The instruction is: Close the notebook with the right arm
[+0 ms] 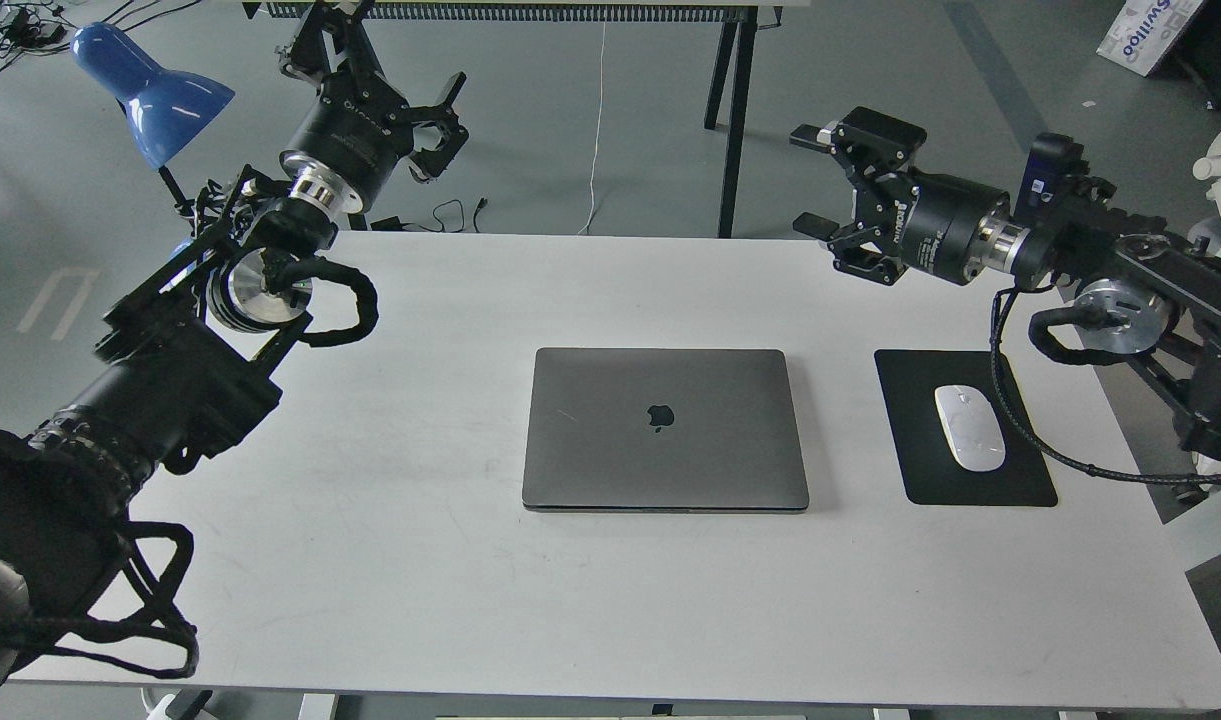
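Observation:
The notebook [664,428] lies shut and flat in the middle of the white table [420,560], its space-grey lid up with the dark apple logo showing. My right gripper [808,178] is open and empty, raised high above the table's far right edge, well away from the notebook, pointing left. The right arm [1090,255] with its blue-fronted module comes in from the right. My left gripper [448,120] is open and empty, held above the floor beyond the table's far left corner.
A black mouse pad [1010,475] with a white mouse [968,427] lies right of the notebook. A blue desk lamp [150,90] stands at the far left. Table legs [732,130] and cables are behind the table. A white chair [1215,230] is at the far right.

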You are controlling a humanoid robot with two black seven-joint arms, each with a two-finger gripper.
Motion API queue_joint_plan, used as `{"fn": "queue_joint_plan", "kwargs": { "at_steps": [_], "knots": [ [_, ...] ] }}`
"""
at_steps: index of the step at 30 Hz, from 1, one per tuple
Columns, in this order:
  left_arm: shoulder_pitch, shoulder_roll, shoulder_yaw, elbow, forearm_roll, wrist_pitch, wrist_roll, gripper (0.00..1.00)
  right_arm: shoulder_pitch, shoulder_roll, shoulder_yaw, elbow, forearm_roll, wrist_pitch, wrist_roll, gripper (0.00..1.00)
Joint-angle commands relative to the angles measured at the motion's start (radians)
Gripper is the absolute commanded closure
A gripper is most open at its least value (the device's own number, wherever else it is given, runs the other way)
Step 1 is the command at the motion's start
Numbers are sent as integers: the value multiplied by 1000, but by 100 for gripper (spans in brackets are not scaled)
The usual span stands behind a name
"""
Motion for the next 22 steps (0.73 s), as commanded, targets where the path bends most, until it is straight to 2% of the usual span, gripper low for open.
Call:
{"fn": "queue_joint_plan", "kwargs": {
  "at_steps": [1,5,13,22],
  "knots": [
    [0,-2,0,0,0,0,-1,0,-43,10,167,-59,38,0,63,0],
    [0,0,0,0,0,0,-1,0,-45,48,238,-119,64,0,65,0],
    [0,0,-2,0,-2,0,1,0,-50,111,281,-331,401,0,57,0],
    [0,-2,-5,0,-3,2,-1,0,-48,124,269,-348,443,0,63,0]
  ]
}}
